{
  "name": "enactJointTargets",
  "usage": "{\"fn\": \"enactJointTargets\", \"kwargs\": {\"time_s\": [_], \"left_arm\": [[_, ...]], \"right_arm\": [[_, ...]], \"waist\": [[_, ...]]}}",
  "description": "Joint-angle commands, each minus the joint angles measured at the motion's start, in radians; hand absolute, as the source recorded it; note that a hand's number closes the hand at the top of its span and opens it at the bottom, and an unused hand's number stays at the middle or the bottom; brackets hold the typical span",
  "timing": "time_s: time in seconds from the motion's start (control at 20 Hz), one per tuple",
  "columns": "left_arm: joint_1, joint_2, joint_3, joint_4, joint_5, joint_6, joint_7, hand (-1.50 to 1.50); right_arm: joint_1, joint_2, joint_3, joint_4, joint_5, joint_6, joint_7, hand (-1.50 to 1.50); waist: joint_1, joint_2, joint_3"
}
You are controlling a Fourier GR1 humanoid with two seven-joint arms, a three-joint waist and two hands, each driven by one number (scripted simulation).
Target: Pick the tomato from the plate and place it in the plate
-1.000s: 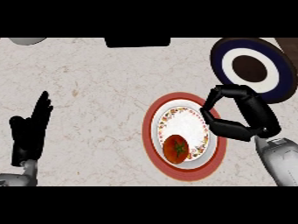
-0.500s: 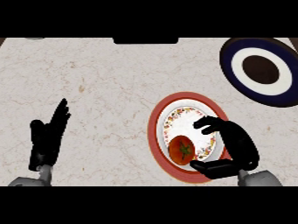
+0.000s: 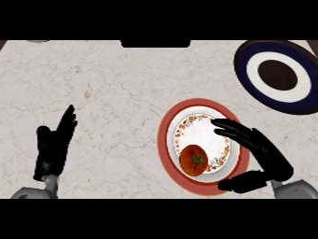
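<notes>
Tomato (image 3: 194, 160) sits on the near part of the red-rimmed plate (image 3: 164, 144), on its flowered inner ring, stalk end up. Your right hand (image 3: 261, 156) hangs over the plate's right side, spread wide. Its fingers (image 3: 233, 133) reach across the white middle beyond the tomato, and its thumb (image 3: 244, 183) lies over the near rim. The tomato shows just left of the gap between them, and the hand has hold of nothing. You can tell from this view that no fingertip touches it. Your left hand (image 3: 51, 151) rests at the lower left over the counter (image 3: 120, 88), fingers straight and up, holding nothing. The dark blue plate (image 3: 240, 70) lies at the far right, well apart from the red one.
</notes>
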Motion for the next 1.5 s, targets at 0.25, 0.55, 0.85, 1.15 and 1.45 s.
{"fn": "enactJointTargets", "kwargs": {"time_s": [0.25, 0.55, 0.85, 1.15, 1.45], "left_arm": [[-0.041, -0.006, 0.024, 0.023, 0.0, -0.014, 0.023, 0.0], [0.074, -0.034, -0.006, -0.037, -0.032, -0.015, -0.045, 0.0], [0.006, -0.054, 0.03, -0.023, -0.074, -0.027, 0.022, 0.0], [-0.003, -0.03, 0.08, -0.086, -0.075, -0.082, 0.106, 0.0], [0.059, -0.079, 0.102, 0.0, -0.084, -0.111, -0.027, 0.0]], "right_arm": [[-0.046, -0.178, 0.048, -0.233, 0.164, 0.153, 0.368, -1.5], [-0.087, -0.112, 0.14, -0.259, 0.256, 0.257, 0.547, -1.5], [-0.114, -0.01, 0.111, -0.174, 0.335, 0.327, 0.55, -1.5], [-0.088, 0.013, 0.081, -0.123, 0.418, 0.343, 0.466, -1.5], [-0.116, 0.129, 0.117, -0.115, 0.496, 0.375, 0.526, -1.5]], "waist": [[-0.003, 0.0, -0.001], [0.01, 0.001, 0.0], [0.007, 0.002, 0.001], [0.007, 0.001, 0.001], [0.008, 0.002, 0.001]]}}
